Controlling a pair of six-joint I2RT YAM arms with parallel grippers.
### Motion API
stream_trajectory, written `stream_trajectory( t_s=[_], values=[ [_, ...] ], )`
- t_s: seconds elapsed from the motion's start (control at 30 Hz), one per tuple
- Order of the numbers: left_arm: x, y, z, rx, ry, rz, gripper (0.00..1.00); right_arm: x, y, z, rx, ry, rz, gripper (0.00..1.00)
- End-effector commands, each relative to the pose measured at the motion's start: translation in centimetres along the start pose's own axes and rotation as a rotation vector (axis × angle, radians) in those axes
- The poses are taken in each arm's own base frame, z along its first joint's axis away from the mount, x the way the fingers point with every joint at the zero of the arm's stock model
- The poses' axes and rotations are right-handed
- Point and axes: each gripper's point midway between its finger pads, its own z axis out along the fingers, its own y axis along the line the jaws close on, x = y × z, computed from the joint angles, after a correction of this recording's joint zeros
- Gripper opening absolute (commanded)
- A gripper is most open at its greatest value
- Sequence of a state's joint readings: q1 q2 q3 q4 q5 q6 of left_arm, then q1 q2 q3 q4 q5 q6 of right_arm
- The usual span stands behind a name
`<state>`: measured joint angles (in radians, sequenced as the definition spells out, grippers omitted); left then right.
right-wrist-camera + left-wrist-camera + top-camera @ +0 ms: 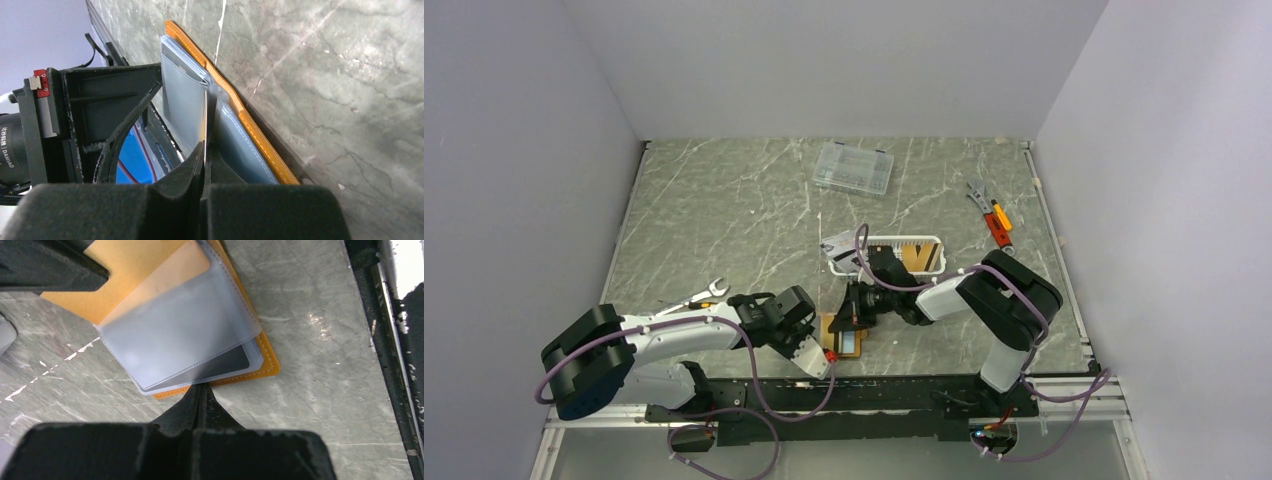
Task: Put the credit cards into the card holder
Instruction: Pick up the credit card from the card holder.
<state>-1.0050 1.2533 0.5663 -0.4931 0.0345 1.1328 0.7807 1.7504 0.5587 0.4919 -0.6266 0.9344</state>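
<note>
Card holder (130, 265): 1, orange, open on table (310, 315), near front edge.
Cards: 1 dark card (225, 365) inside holder.
L gripper (200, 390): jaws together, tips touching holder edge.
R gripper (205, 150): pinching 1 gold card, its end in a clear sleeve (180, 330).

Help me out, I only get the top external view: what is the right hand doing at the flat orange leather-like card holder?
Observer: The right hand is shut on a thin gold card, putting it into a clear plastic sleeve of the flat orange leather-like card holder.
Operator: Is any other card inside?
Observer: The left wrist view shows a dark rectangular plastic card in a lower pocket, beneath that sleeve.
Operator: And the left hand?
Observer: The left hand is shut, its tips meeting the holder's edge; I cannot tell whether it pinches that edge.
</note>
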Motion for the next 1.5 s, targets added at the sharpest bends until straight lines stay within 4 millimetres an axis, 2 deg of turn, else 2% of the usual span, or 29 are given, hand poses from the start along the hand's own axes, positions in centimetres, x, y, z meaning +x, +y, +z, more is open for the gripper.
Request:
stream_trajectory(
  t_s=[0.0,0.23,0.43,0.63,0.83,0.93,1.27,1.47],
  values=[
    [0.6,-0.5,0.4,0.009,0.026,0.011,0.0,2.0,-2.4,-0.6,0.093,0.038,0.028,0.0],
    [0.4,-0.3,0.4,0.003,0.019,0.002,0.0,2.2,-2.0,0.0,0.079,0.062,0.021,0.0],
    [0.3,-0.3,0.3,0.006,0.012,-0.005,0.0,0.9,-0.5,0.9,0.039,0.051,-0.005,0.0],
    [0.1,-0.1,0.1,0.001,0.007,-0.012,0.0,0.3,-0.9,1.2,0.081,0.046,0.01,0.0],
    [0.2,-0.2,0.1,-0.003,0.009,-0.017,0.0,0.6,-1.9,0.1,0.165,0.031,0.024,0.27],
    [0.3,-0.1,-0.1,-0.01,0.008,-0.024,0.0,0.6,-1.8,-0.5,0.173,0.016,0.03,0.32],
    [0.6,-0.2,-0.2,-0.012,0.008,-0.037,0.0,0.5,-0.3,-1.4,0.116,-0.018,0.033,0.34],
    [0.7,-0.3,-0.2,-0.014,0.006,-0.042,0.0,0.6,0.1,-1.3,0.083,-0.023,0.044,0.22]
  ],
)
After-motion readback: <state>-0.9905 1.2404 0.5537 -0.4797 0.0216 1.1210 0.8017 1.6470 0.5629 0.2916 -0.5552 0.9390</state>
